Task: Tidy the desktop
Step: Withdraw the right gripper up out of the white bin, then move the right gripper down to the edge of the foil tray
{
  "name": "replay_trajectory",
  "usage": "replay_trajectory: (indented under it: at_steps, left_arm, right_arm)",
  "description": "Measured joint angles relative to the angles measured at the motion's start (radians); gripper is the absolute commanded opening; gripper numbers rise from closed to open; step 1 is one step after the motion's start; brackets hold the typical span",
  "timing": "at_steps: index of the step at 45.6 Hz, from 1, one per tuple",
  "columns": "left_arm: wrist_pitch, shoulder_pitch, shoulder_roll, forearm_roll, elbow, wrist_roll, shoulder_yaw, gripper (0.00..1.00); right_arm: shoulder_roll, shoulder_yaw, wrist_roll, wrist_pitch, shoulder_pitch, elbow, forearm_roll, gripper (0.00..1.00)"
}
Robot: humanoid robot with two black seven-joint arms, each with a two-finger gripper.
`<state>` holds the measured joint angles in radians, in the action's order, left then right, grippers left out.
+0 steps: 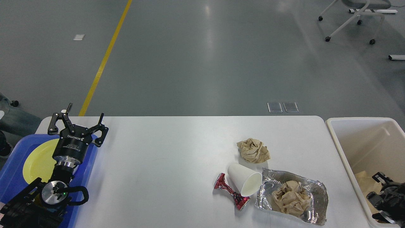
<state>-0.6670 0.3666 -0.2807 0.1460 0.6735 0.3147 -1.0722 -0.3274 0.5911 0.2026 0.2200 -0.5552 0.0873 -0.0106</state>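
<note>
Looking down on the desktop (177,158) — it fills the near half of the view, with grey floor (202,57) beyond its far edge.

Left gripper (84,117) sits over the far-left corner, fingers spread wide apart, nothing between them. Below it is a blue tray (12,171) at the left edge with a yellow plate (38,161) in it; the arm covers part of both.

Right gripper (387,193) is low at the near-right corner, inside or over the bin (335,133) — dark and bunched, can't tell whether the fingers are apart or together. The bin is cream-white, butted against the table's right end, with something tan (364,182) on its bottom.

Clutter is all right of centre:
- crumpled brown paper ball (253,150), farthest of the group
- white paper cup (245,182) on its side, mouth facing near-right, just near of the ball
- red foil wrapper (229,191), twisted, touching the cup's left side or just under it
- foil tray (313,190), crinkled, right of the cup and touching its rim, with a second brown wad (289,196) lying in it

Middle and left of the table show bare white surface.

Off the table: yellow floor line (104,60) running far-left, a wheeled chair base (351,22) at far right, two small clear plates (282,107) on the floor just past the table's far edge
</note>
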Motion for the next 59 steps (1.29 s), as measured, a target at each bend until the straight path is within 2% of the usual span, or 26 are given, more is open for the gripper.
replay_trajectory:
  at_steps: [8, 12, 21, 26, 30, 38, 47, 52, 59]
  left_arm:
    - [0.0, 0.0, 0.0, 0.0, 0.0, 0.0, 0.0, 0.96]
    - [0.0, 0.0, 0.0, 0.0, 0.0, 0.0, 0.0, 0.96]
    - [0.0, 0.0, 0.0, 0.0, 0.0, 0.0, 0.0, 0.96]
    - [0.0, 0.0, 0.0, 0.0, 0.0, 0.0, 0.0, 0.96]
    - [0.0, 0.0, 0.0, 0.0, 0.0, 0.0, 0.0, 0.96]
    - [0.0, 0.0, 0.0, 0.0, 0.0, 0.0, 0.0, 0.96]
    - [0.0, 0.0, 0.0, -0.001, 0.001, 0.0, 0.0, 0.96]
    - [0.0, 0.0, 0.0, 0.0, 0.001, 0.0, 0.0, 0.96]
    - [0.0, 0.0, 0.0, -0.001, 0.0, 0.0, 0.0, 0.96]
  right_arm:
    - [-0.003, 0.011, 0.002, -0.017, -0.03, 0.012, -0.047, 1.0]
    - [-0.032, 0.025, 0.008, -0.065, -0.119, 0.055, -0.12, 1.0]
    - [-0.177, 0.042, 0.01, -0.281, -0.37, 0.336, -0.266, 1.0]
    - [-0.22, 0.079, 0.013, -0.403, -0.502, 0.47, -0.351, 1.0]
    - [-0.23, 0.168, 0.013, -0.543, -0.638, 0.555, -0.374, 1.0]
    - [-0.209, 0.341, 0.012, -0.794, -0.947, 0.727, -0.37, 1.0]
    - [-0.175, 0.406, 0.013, -0.998, -1.275, 1.002, -0.354, 1.0]
    - [-0.11, 0.453, 0.015, -1.116, -1.453, 1.122, -0.246, 1.0]
    - [-0.003, 0.539, 0.039, -1.176, -1.666, 1.224, -0.027, 1.0]
